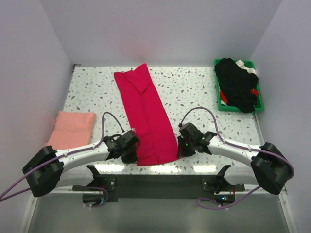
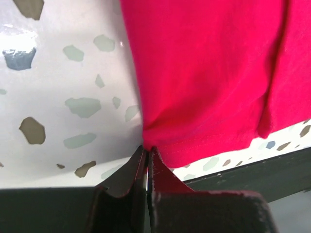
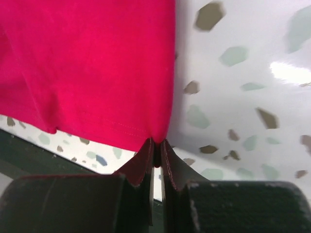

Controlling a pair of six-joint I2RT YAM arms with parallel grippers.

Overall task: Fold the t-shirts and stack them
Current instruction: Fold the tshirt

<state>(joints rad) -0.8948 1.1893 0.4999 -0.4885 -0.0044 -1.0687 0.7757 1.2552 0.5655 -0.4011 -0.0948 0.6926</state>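
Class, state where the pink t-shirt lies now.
Top view: the pink t-shirt lies at the left edge of the table, left of the red t-shirt.

Left pincer [image 2: 147,148] and right pincer [image 3: 156,143] both pinched tight.

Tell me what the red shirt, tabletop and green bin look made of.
Red shirt: soft matte cloth, likely knit; it creases and has a stitched hem. Tabletop: glossy speckled terrazzo look, stone or laminate unclear. Green bin: seemingly rigid plastic, smooth rim.
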